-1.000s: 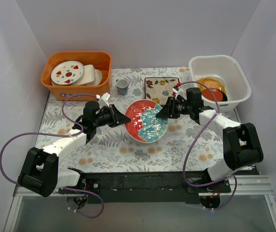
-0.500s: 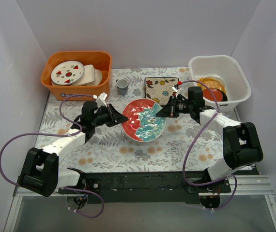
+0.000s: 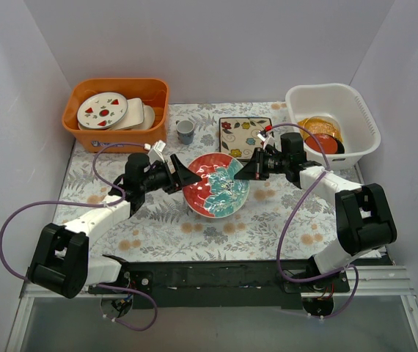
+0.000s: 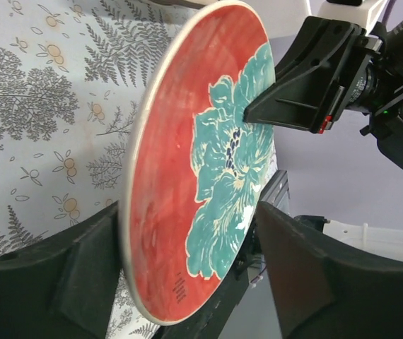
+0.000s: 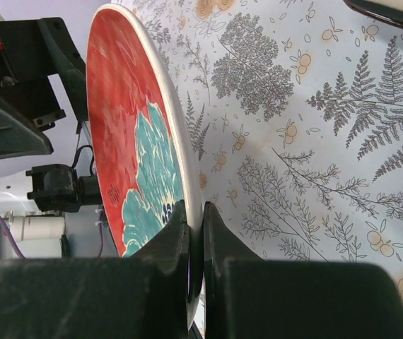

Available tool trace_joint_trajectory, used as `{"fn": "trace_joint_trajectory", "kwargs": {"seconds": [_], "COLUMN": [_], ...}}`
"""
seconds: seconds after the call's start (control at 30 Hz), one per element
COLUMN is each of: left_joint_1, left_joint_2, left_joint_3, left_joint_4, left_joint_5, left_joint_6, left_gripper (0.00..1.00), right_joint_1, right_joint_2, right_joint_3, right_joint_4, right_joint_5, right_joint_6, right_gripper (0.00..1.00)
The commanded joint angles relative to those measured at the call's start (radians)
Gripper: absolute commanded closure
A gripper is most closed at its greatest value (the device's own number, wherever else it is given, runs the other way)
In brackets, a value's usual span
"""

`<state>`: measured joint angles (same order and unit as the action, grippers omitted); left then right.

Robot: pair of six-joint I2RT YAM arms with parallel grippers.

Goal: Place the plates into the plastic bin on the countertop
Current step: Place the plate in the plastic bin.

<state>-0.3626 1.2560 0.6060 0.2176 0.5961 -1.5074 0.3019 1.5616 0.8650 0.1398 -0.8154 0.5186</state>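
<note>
A red-and-teal round plate (image 3: 216, 185) hangs tilted on edge above the countertop (image 3: 158, 227), between the two arms. My right gripper (image 3: 242, 174) is shut on its right rim; in the right wrist view the fingers (image 5: 195, 219) pinch the pale rim of the plate (image 5: 127, 141). My left gripper (image 3: 187, 178) is open. Its jaws stand wide on either side of the plate's left rim (image 4: 180, 176), and the gripper (image 4: 187, 219) has no grip on it. A cream square floral plate (image 3: 244, 136) lies flat behind. The white plastic bin (image 3: 352, 110) at the back right holds a yellow plate (image 3: 319, 126) and a darker one (image 3: 326, 144).
An orange bin (image 3: 117, 83) at the back left holds white plates with red and green marks (image 3: 101, 110). A small grey cup (image 3: 185, 131) stands between it and the square plate. White walls close in the countertop on three sides.
The right gripper shut on the plate's rim, then the left gripper opened and let go. The plate drifted slightly left.
</note>
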Motion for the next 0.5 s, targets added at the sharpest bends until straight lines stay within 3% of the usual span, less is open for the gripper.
{"fn": "trace_joint_trajectory", "kwargs": {"seconds": [0.0,0.2,0.47], "left_joint_1": [-0.009,-0.009,-0.009], "left_joint_2": [-0.012,0.014,0.010], "left_joint_3": [0.084,0.095,0.095], "left_joint_4": [0.114,0.083,0.062], "left_joint_5": [0.077,0.074,0.077], "left_joint_6": [-0.011,-0.008,0.013], "left_gripper": [0.25,0.11,0.04], "right_joint_1": [0.006,0.006,0.006], "right_joint_2": [0.006,0.008,0.008], "right_joint_3": [-0.004,-0.001,0.035], "right_joint_4": [0.004,0.000,-0.032], "right_joint_5": [0.045,0.048,0.061], "right_joint_6": [-0.032,-0.034,-0.052], "right_gripper": [0.99,0.99,0.99]}}
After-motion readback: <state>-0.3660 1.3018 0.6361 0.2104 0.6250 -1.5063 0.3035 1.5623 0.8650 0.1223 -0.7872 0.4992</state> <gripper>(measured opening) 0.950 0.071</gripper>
